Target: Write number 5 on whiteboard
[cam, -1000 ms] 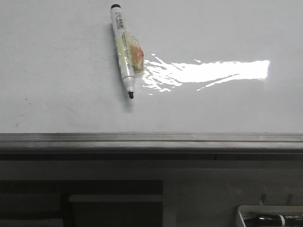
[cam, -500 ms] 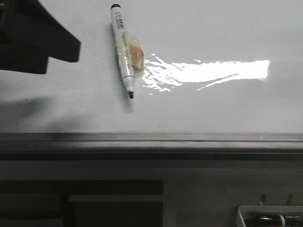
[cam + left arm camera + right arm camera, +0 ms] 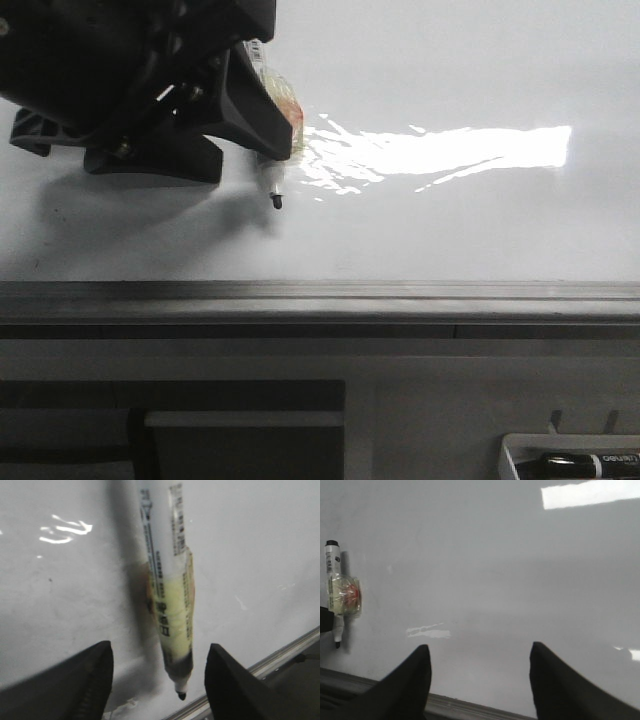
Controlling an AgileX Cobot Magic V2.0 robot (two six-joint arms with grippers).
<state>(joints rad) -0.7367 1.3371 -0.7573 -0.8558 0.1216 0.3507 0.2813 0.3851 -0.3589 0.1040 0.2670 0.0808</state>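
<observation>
Front view hides most of my marker (image 3: 272, 160) under the left tool (image 3: 240, 120), left wrist shows its fingers (image 3: 85, 680) apart either side of the marker lying on the whiteboard (image 3: 450, 230), right tool (image 3: 480, 680) apart, empty, no 5 drawn that I can see.

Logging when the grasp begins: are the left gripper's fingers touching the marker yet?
Apart. The left wrist view shows board surface on both sides of the marker, between it and the fingers of the open left gripper.
</observation>
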